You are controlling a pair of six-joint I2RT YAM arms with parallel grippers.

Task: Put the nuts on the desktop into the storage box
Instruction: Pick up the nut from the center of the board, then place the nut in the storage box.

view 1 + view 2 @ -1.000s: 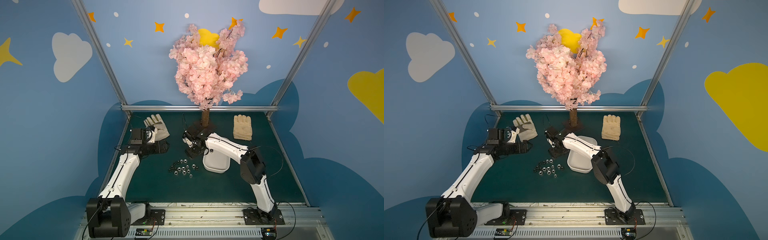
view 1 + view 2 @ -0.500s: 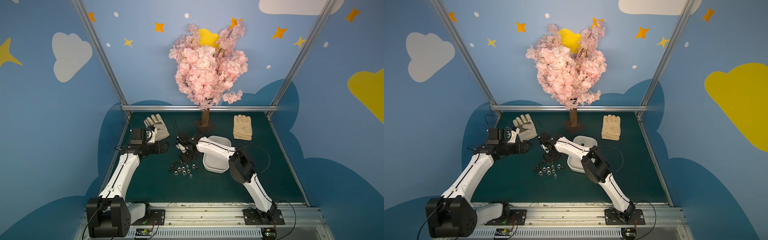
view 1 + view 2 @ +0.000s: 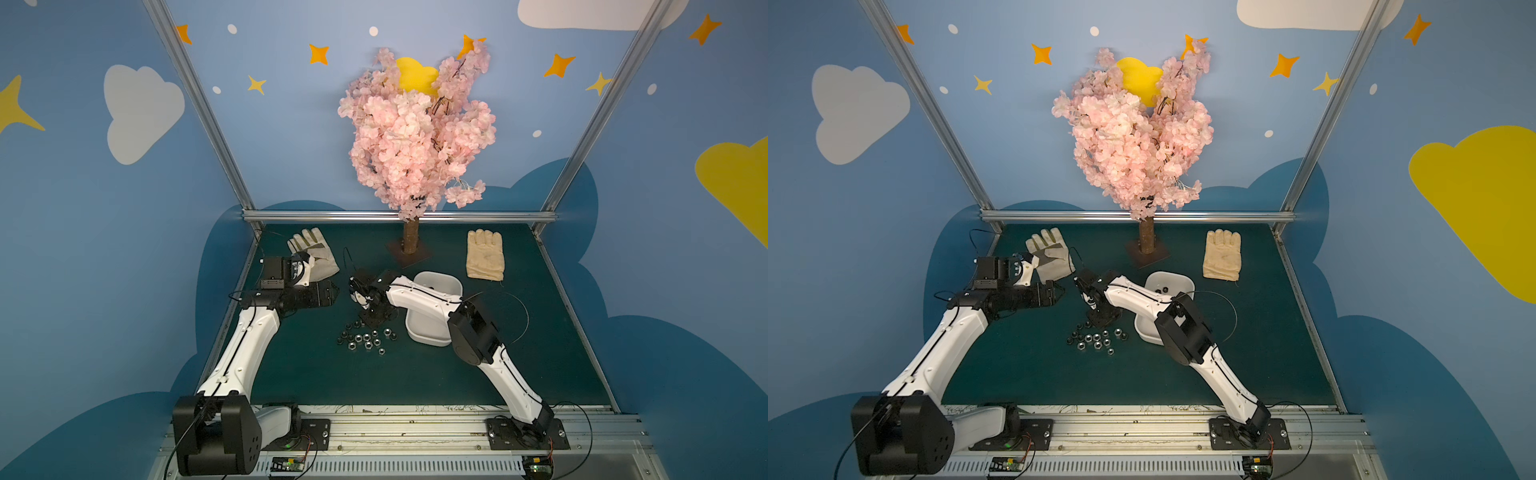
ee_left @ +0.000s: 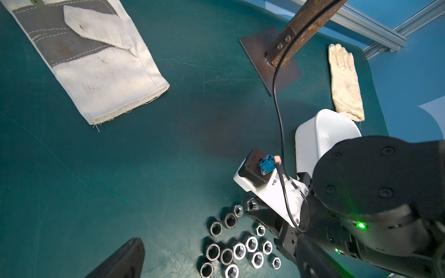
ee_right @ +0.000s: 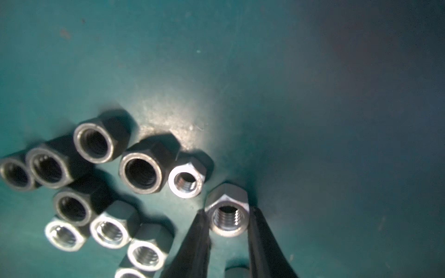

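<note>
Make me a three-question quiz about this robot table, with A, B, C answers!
1. Where is the pile of small metal hexagonal nuts? A) inside a glove B) on a chair C) on the dark green desktop
2. How many pale fabric work gloves lie there? A) one B) two C) four
3. What is the right pincer doing? A) pinching one silver nut B) gripping a glove C) waving high in the air

Answers: 1 C, the pile sits loose on the green top; 2 B, one glove lies on each side at the back; 3 A, its fingers press both sides of the nut.
</note>
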